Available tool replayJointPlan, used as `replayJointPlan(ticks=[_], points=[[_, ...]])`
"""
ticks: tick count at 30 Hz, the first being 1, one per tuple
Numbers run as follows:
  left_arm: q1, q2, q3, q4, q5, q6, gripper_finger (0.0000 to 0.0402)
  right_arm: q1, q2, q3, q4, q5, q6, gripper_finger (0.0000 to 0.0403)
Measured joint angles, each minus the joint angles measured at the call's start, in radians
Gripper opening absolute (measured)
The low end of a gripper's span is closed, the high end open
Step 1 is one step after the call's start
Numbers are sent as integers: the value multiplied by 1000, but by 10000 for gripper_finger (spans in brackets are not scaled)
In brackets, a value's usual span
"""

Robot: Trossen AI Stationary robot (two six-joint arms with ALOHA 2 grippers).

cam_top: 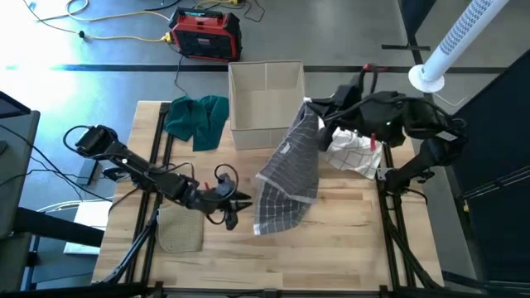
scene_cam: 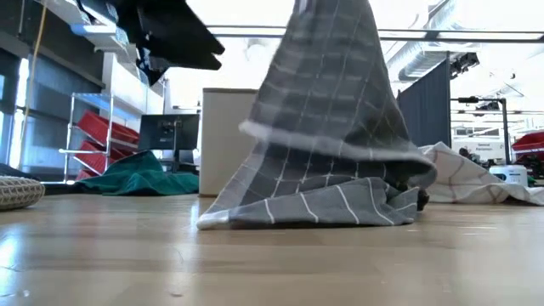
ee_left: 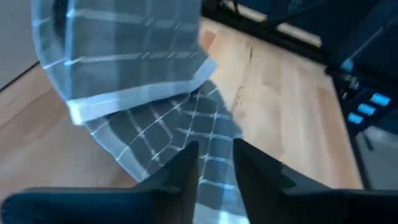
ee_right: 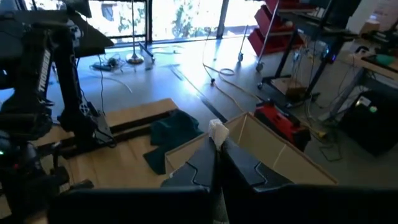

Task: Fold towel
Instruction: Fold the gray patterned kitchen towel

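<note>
A grey checked towel (cam_top: pixel 290 170) hangs from my right gripper (cam_top: pixel 311 109), which is shut on its top above the table's middle. In the low view the towel (scene_cam: pixel 327 119) spreads like a tent, and its lower part (scene_cam: pixel 323 204) lies bunched on the wood. My left gripper (cam_top: pixel 245 200) is well above the table, to the left of the towel. Its fingers stand a little apart in the left wrist view (ee_left: pixel 214 171), with the towel's cloth (ee_left: pixel 186 124) just beyond them. I cannot tell whether they touch it. My right gripper pinches the towel's top between its two shut fingers. A small white tip of cloth (ee_right: pixel 217 132) sticks out past the fingertips. The towel hangs below the gripper, drawn up into a peak, with its lower end (cam_top: pixel 277 211) on the table.
A white open box (cam_top: pixel 265 95) stands at the far middle, with a green cloth (cam_top: pixel 197 120) to its left. A white checked towel (cam_top: pixel 356 153) lies under the right arm. A beige folded cloth (cam_top: pixel 180 232) lies near the left front.
</note>
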Motion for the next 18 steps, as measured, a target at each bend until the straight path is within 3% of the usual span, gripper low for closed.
replayJointPlan(ticks=[6, 9, 11, 15, 18], points=[[-23, 9, 0, -28, -152, -7, 176, -12, 1, -50, -17, -8, 31, 0], [9, 45, 0, -17, -219, 88, 187, -12, 1, -51, 0, -38, 36, 0], [49, 75, 0, 19, -189, 106, 189, -11, 0, -51, 18, -65, 39, 0], [125, 140, 0, 106, -34, 137, 187, -4, -1, -51, 35, -93, 36, 0], [156, 170, 0, 146, -33, 210, 186, -4, -1, -51, 33, -98, 34, 0]])
